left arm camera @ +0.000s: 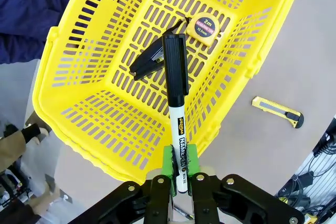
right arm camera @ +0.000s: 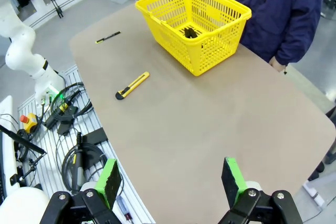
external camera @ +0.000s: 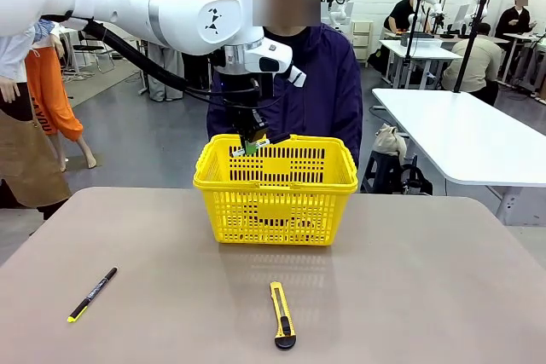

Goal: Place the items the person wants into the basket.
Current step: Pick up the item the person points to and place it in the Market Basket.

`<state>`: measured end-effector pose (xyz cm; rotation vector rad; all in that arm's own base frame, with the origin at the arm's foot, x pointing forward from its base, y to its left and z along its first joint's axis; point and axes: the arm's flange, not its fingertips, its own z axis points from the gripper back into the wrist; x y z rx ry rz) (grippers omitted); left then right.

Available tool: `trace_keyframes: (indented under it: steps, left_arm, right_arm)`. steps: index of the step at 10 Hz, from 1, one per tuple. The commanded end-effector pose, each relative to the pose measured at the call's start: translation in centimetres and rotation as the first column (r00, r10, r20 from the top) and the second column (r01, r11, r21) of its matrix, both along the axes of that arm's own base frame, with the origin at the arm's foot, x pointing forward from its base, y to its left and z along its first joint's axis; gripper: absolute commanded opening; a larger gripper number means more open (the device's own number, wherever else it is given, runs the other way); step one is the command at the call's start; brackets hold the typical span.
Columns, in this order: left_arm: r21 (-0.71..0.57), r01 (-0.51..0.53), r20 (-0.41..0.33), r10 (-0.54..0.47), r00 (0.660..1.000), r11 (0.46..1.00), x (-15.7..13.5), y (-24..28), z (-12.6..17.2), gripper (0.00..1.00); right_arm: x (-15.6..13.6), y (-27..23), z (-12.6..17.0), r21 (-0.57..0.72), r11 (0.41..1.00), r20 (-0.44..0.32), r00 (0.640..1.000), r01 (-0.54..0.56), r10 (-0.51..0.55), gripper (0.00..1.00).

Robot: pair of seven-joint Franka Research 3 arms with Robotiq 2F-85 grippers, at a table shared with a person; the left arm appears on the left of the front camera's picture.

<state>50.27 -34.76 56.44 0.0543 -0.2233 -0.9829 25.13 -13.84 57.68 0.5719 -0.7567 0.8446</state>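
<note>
My left gripper is shut on the slim white marker, whose black cap points sideways over the yellow basket. In the front view that gripper hangs over the rear rim of the basket at the table's far side. On the basket floor lie the black stapler and the round yellow-and-black tape measure. The person in a navy jacket stands right behind the basket. My right gripper is open, high above the near right part of the table, nothing between its green pads.
A yellow utility knife lies near the front edge at the middle. A black pen with a yellow tip lies at the front left. Bare tabletop spreads to the right. Cables and a rack sit beside the table in the right wrist view.
</note>
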Motion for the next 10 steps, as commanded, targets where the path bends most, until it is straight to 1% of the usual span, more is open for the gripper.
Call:
trace_keyframes:
  steps: [1, 3, 4, 5, 7, 8, 10]
  left_arm:
    - [-0.005, -0.005, 0.009, 0.005, 1.000, 1.000, -0.1, 0.2, 0.4, 0.11]
    - [0.000, 0.000, 0.000, 0.000, 1.000, 1.000, 0.0, 0.0, 0.0, 0.11]
    - [-0.023, 0.040, -0.029, -0.040, 0.999, 0.999, 1.6, -0.3, -0.8, 0.11]
    - [-0.032, 0.066, -0.038, -0.068, 0.997, 0.997, 3.0, -0.4, -1.6, 0.11]
    - [-0.037, 0.080, -0.085, -0.083, 0.993, 0.996, 5.6, -0.7, -4.2, 0.11]
    - [-0.034, 0.092, -0.097, -0.095, 0.991, 0.995, 6.9, -0.9, -5.8, 0.11]
    - [-0.028, 0.108, -0.149, -0.111, 0.983, 0.994, 8.1, -0.9, -8.9, 0.11]
  right_arm:
    - [0.1, 0.0, -0.1, 0.017, 1.000, 0.012, 1.000, -0.010, 0.010, 1.00]
    - [0.1, 0.0, -0.1, 0.017, 1.000, 0.012, 1.000, -0.010, 0.010, 1.00]
    - [0.1, 0.0, -0.1, 0.017, 1.000, 0.012, 1.000, -0.010, 0.010, 1.00]
    - [0.1, 0.0, -0.1, 0.017, 1.000, 0.012, 1.000, -0.010, 0.010, 1.00]
    - [0.1, 0.0, -0.1, 0.017, 1.000, 0.012, 1.000, -0.010, 0.010, 1.00]
    - [0.1, 0.0, -0.1, 0.017, 1.000, 0.012, 1.000, -0.010, 0.010, 1.00]
    - [0.1, 0.0, -0.1, 0.017, 1.000, 0.012, 1.000, -0.010, 0.010, 1.00]
